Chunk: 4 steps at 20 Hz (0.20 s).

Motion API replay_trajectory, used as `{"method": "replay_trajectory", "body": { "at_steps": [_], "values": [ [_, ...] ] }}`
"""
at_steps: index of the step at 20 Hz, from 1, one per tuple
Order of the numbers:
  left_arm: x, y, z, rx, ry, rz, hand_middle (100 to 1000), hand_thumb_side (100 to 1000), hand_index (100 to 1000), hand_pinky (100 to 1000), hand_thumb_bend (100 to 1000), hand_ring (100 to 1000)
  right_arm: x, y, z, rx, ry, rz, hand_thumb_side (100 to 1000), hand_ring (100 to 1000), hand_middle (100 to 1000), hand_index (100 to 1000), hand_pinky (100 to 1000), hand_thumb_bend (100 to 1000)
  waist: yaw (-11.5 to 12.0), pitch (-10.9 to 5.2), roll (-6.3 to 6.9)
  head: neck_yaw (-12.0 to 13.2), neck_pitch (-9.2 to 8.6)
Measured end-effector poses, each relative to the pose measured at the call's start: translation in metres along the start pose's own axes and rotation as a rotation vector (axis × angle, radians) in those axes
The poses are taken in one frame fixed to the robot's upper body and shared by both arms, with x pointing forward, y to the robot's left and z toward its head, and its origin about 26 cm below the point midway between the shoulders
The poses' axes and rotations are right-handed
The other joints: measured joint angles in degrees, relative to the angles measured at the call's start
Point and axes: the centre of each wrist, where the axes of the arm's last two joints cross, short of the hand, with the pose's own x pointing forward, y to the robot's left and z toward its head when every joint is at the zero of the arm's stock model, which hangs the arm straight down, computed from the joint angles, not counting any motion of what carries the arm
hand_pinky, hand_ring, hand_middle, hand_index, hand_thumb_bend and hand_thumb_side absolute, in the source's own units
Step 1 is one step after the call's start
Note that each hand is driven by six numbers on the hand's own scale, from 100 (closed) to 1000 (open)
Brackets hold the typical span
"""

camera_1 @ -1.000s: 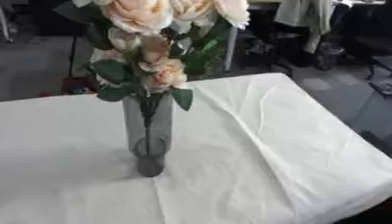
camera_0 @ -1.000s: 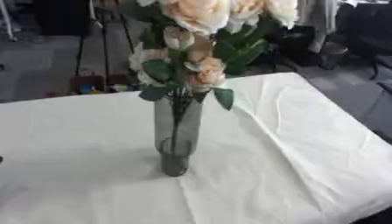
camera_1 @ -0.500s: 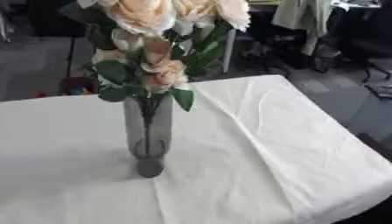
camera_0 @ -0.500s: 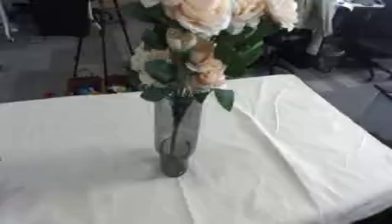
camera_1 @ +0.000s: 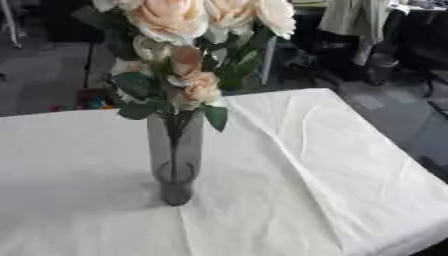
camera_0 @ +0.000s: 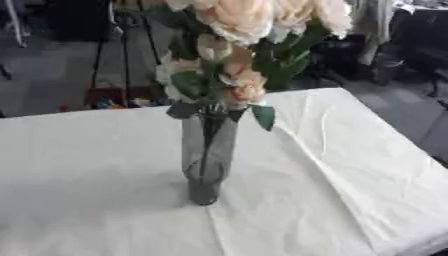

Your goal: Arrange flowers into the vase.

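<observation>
Tall grey glass vase (camera_0: pixel 208 159) carries top-heavy cream fabric roses (camera_0: pixel 238 20); neither hand in view; a nudge could topple it.

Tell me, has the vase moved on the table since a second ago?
No. The vase stands at the same spot on the white tablecloth, beside the same crease.

No legible text, label, brand, number or sign appears in either view. The vase (camera_0: pixel 208 155), the flowers (camera_0: pixel 241 30) and the white cloth on the counter (camera_0: pixel 350 165) carry no readable markings.
</observation>
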Motion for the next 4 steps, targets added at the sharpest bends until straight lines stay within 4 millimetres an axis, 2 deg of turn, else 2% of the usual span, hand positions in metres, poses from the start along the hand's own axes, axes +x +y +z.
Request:
{"method": "replay_trajectory", "body": {
  "at_steps": [4],
  "values": [
    [0.002, -0.006, -0.003, -0.024, -0.007, 0.015, 679, 782, 802, 724, 880, 950, -0.023, 0.015, 0.01, 0.083, 0.18, 0.057, 1000, 716, 744, 862, 663, 100, 2.0, 0.34, 0.14, -1.71, -0.43]
  ]
}}
